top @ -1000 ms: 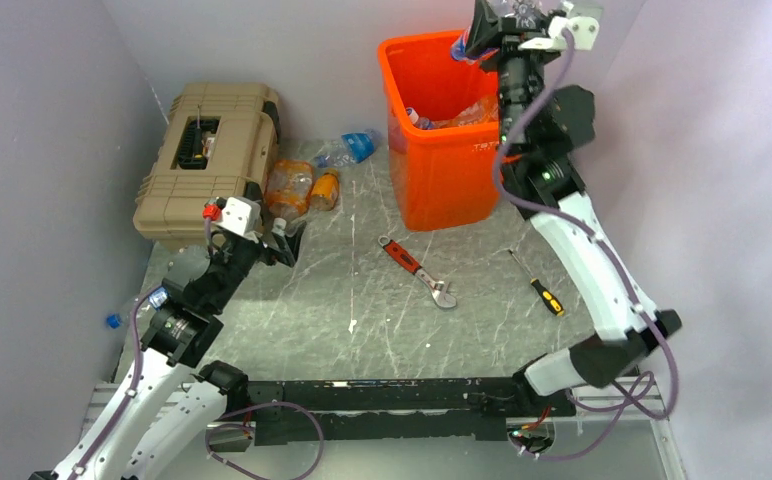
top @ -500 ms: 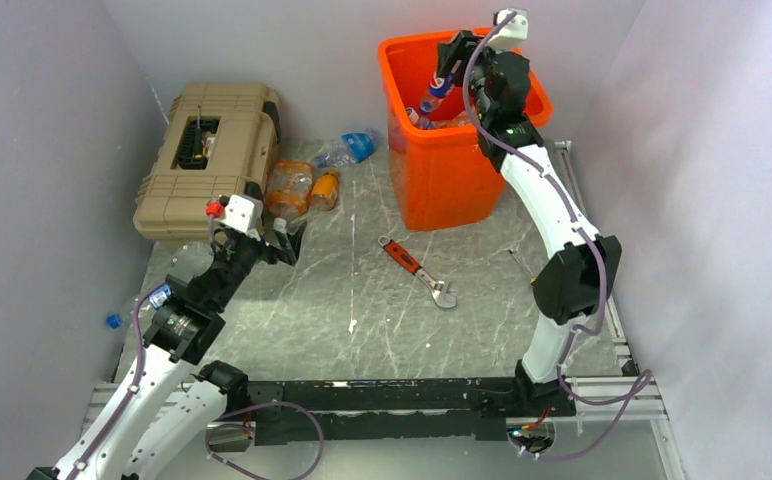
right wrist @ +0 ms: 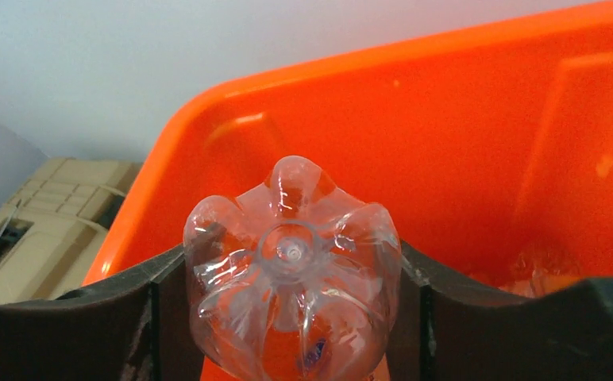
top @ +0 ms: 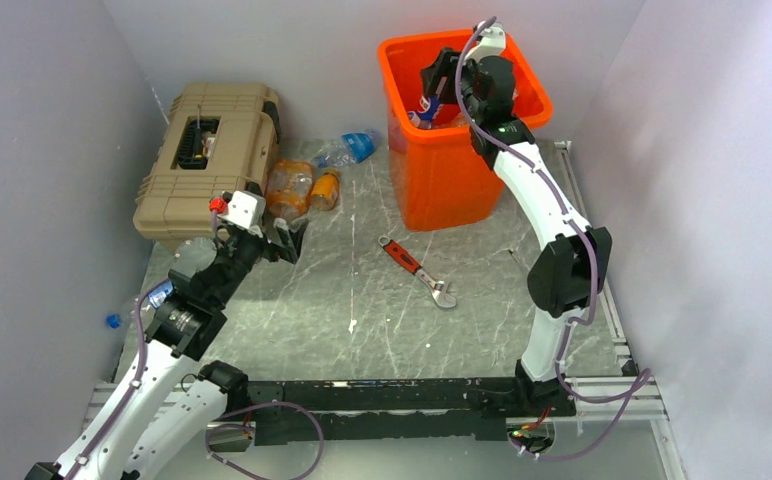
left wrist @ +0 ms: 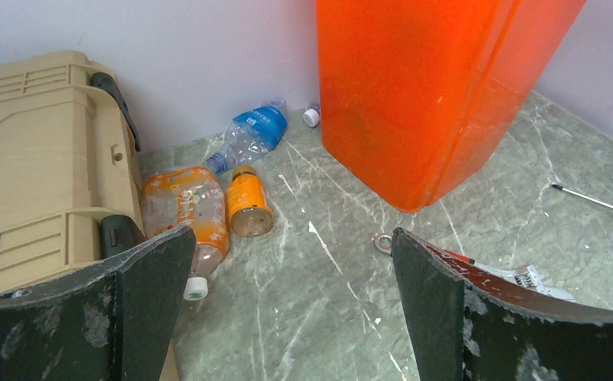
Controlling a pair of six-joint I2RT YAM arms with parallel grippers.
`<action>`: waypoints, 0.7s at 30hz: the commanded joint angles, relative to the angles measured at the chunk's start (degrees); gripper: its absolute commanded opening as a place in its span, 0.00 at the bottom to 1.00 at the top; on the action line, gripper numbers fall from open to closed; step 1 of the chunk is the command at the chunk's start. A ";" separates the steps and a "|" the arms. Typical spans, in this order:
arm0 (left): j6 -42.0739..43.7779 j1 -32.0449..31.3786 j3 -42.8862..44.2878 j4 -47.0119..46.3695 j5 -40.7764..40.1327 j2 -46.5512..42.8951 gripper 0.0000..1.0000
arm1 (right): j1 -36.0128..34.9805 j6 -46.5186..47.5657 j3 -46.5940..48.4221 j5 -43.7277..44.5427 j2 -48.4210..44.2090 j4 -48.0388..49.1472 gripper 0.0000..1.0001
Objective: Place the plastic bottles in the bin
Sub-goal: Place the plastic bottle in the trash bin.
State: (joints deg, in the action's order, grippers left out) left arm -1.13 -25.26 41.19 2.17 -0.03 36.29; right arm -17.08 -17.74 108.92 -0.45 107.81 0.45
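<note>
A clear plastic bottle (right wrist: 291,246) is gripped by the right gripper (right wrist: 287,305) at the mouth of the tall orange plastic bin (top: 442,190), far right. Its base is seen. The left gripper (left wrist: 291,262) is held wide open near two orange-tinted bottles (left wrist: 248,208) beside the tan ribbed toolbox (left wrist: 33,159).

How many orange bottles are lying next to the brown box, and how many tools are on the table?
Orange bottles: 2
Wrench: 1
Screwdriver: 1
Total: 4
</note>
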 commanded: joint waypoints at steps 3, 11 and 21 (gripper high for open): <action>-0.79 0.51 2.49 0.41 0.92 1.03 1.00 | -1.05 2.31 2.64 0.28 -1.30 -3.73 0.81; -0.91 0.47 2.47 0.46 0.55 1.15 1.00 | -1.76 1.85 8.04 2.65 -3.97 -6.34 0.97; -1.10 0.47 1.80 0.07 -4.22 0.46 1.00 | -5.43 0.37 -0.93 0.81 -16.21 -0.24 0.95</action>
State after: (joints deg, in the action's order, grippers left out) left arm -1.32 -25.04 41.28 4.12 -0.40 37.36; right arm -20.16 -16.69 111.33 1.37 99.83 -6.24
